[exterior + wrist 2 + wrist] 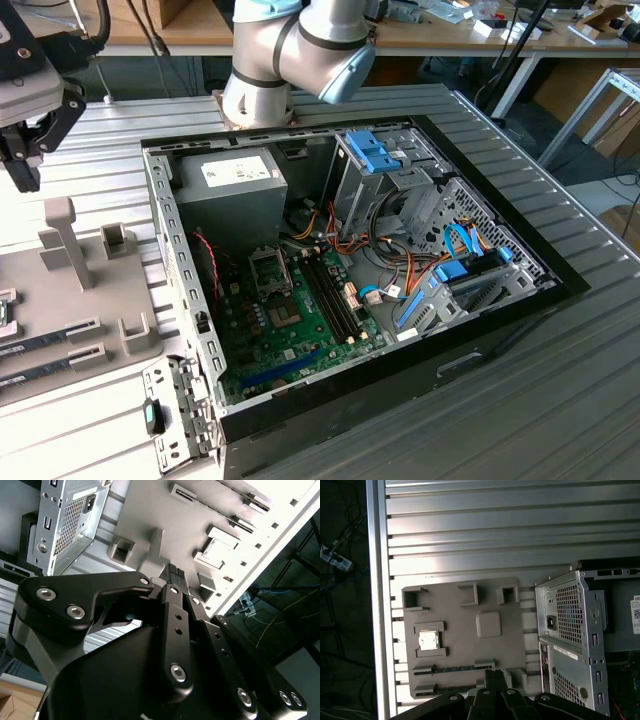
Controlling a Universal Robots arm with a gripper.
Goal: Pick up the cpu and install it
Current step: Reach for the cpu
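Cpu [428,640] in tray [462,622] nr mem sticks [452,669]; PC case [570,625] beside.

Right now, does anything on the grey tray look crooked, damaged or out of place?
Nothing stands out. The cpu lies flat and square in its pocket on the grey tray, and the gripper hovers above the tray, holding nothing.

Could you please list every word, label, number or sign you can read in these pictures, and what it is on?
None of the print can be read.
power supply, white label on top: too small to read.
rear sticker on the case's back panel: too small to read.
inner label just inside the case: too small to read.
cpu: no legible marking.
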